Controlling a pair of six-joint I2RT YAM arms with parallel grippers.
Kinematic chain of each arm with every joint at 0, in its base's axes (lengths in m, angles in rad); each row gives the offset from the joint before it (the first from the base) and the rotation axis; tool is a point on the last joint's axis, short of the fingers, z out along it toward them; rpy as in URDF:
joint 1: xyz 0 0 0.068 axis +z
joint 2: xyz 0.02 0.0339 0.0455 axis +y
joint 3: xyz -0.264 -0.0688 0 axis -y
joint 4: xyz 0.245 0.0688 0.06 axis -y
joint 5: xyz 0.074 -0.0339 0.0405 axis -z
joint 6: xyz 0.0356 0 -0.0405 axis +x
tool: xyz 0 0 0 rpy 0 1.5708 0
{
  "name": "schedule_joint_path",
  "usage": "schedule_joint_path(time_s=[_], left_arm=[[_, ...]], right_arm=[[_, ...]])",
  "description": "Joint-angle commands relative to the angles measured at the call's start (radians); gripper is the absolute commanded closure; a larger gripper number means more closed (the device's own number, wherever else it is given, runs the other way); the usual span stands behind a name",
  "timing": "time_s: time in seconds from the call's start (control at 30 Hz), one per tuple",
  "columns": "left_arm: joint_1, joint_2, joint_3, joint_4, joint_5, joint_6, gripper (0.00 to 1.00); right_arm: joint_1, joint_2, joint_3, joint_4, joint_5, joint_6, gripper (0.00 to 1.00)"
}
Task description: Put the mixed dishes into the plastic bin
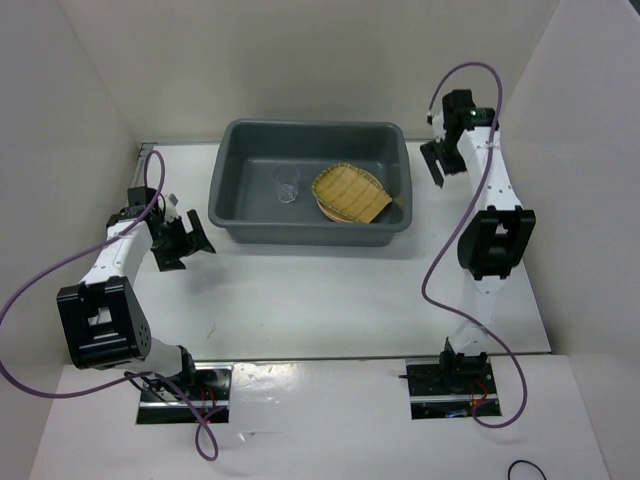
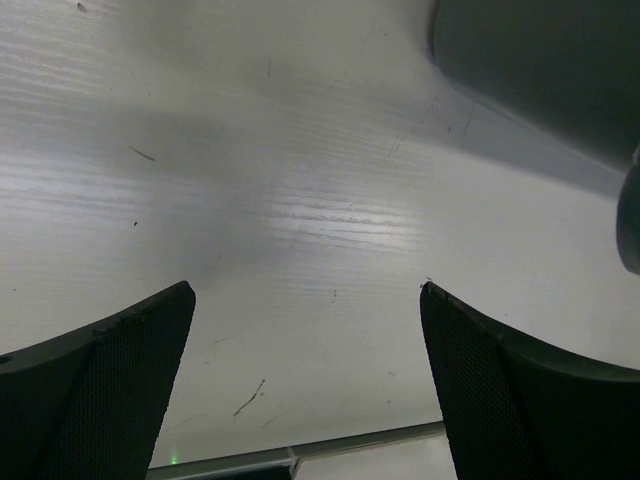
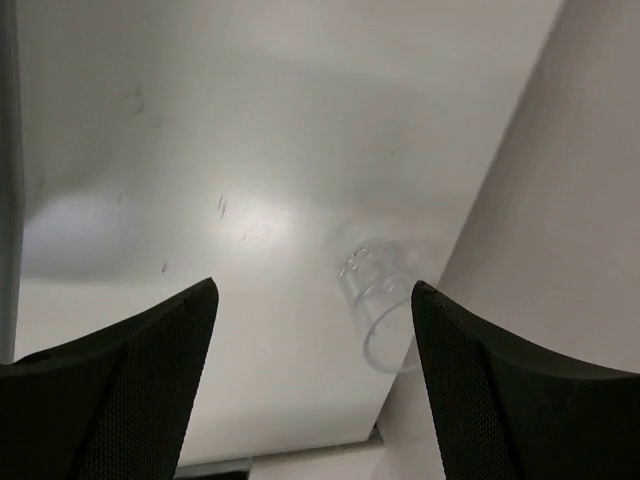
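Observation:
The dark grey plastic bin (image 1: 240, 215) stands at the back middle of the table. Inside it the yellow ribbed tray (image 1: 350, 190) lies on top of a tan-orange plate, whose edge (image 1: 397, 207) shows beside the tray. My left gripper (image 1: 188, 243) hovers open just left of the bin's front corner, and in the left wrist view (image 2: 308, 330) only bare table lies between its fingers. My right gripper (image 1: 438, 166) is open beside the bin's right wall. In the right wrist view (image 3: 313, 330) it holds nothing.
A clear glass (image 1: 288, 187) stands in the bin's left half. Another clear glass (image 3: 380, 310) stands upright on the table by the right wall, close to my right finger. The bin's corner (image 2: 540, 70) shows in the left wrist view. White walls enclose the table.

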Motion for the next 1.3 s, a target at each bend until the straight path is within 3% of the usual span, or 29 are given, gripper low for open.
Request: schedule_joint_path(time_s=[0.0, 0.03, 0.1, 0.3, 0.47, 0.6, 0.83, 1.07, 1.27], left_arm=[[-0.002, 0.005, 0.012, 0.001, -0.029, -0.015, 0.0], [-0.002, 0.005, 0.012, 0.001, -0.039, -0.015, 0.0], [-0.002, 0.005, 0.012, 0.001, -0.065, -0.034, 0.0], [-0.04, -0.015, 0.003, -0.008, -0.13, -0.08, 0.0], [-0.094, 0.022, 0.012, -0.017, -0.141, -0.08, 0.0], [-0.129, 0.043, 0.012, -0.017, -0.141, -0.08, 0.0], [-0.189, 0.062, 0.012, -0.017, -0.16, -0.089, 0.0], [-0.198, 0.071, 0.012, -0.017, -0.161, -0.089, 0.0], [-0.208, 0.071, 0.012, -0.017, -0.161, -0.089, 0.0]], right_arm=[[0.02, -0.24, -0.259, 0.093, -0.065, -0.058, 0.17], [0.032, -0.362, -0.472, 0.17, -0.051, -0.087, 0.17], [0.053, -0.461, -0.739, 0.38, 0.012, -0.171, 0.17], [0.008, -0.452, -0.944, 0.594, 0.05, -0.163, 0.17], [0.008, -0.437, -1.056, 0.721, 0.069, -0.121, 0.17], [0.008, -0.446, -1.125, 0.839, 0.173, -0.111, 0.17], [0.008, -0.446, -1.156, 0.931, 0.267, -0.081, 0.17], [0.008, -0.4, -1.175, 1.004, 0.343, -0.06, 0.17], [-0.011, -0.391, -1.155, 0.97, 0.397, 0.044, 0.2]])
